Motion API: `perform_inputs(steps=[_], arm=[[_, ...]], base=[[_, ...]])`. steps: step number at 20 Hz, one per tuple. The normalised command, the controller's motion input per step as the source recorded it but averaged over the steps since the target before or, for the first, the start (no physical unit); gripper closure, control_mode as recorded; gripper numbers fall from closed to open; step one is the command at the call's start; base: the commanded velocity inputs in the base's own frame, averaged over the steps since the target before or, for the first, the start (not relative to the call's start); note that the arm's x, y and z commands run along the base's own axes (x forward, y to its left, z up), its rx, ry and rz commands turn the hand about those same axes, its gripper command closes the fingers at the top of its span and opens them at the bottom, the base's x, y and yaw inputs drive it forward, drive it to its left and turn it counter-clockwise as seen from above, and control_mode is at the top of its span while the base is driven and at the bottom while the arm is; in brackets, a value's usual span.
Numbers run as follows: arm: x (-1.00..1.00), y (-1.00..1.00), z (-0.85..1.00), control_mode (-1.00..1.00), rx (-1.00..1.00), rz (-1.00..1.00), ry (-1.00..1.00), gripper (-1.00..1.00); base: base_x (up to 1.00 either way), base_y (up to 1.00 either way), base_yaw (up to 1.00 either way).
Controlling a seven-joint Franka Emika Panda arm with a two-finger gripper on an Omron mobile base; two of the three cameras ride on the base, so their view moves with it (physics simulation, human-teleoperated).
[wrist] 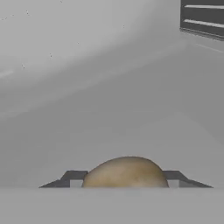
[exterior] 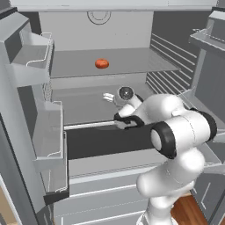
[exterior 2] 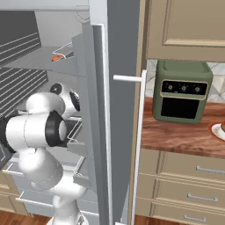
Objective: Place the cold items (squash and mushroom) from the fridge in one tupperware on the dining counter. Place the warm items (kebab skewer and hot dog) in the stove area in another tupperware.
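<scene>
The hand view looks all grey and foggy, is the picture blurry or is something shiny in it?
Hand view: soft and flat, no glare, no sharp shadows; the tan rounded thing between the fingertips is the clearest part. Left base view: crisper, evenly lit, the orange item on the fridge shelf stands out. Right base view: brightest, with the green oven sharp.

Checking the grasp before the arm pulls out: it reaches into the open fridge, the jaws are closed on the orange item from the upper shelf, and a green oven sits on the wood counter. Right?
Not quite. The orange item still lies on the upper shelf, untouched, as the left base view shows. In the hand view the gripper has its jaws closed on a tan rounded item, probably the mushroom. The rest holds: arm in the open fridge, green oven on the wood counter.
</scene>
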Motion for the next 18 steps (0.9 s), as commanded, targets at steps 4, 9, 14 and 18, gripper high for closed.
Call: perform_inputs(steps=[4,9,14,18], arm=[[-1.00,-0.03,0.58,-1.00,0.03,-0.05,-0.47,1.00],[-1.00,0.02,1.00,-1.00,-0.02,-0.02,-0.23,1.00],[-1.00,0.00,0.99,-1.00,-0.08,0.00,-0.05,1.00],[-0.80,0.00,0.78,-1.00,-0.07,0.00,-0.21,1.00]], base=[[0.00,0.00,0.00],[0.00,0.00,0.00],[0.00,0.00,0.00],[0.00,0.00,0.00]])
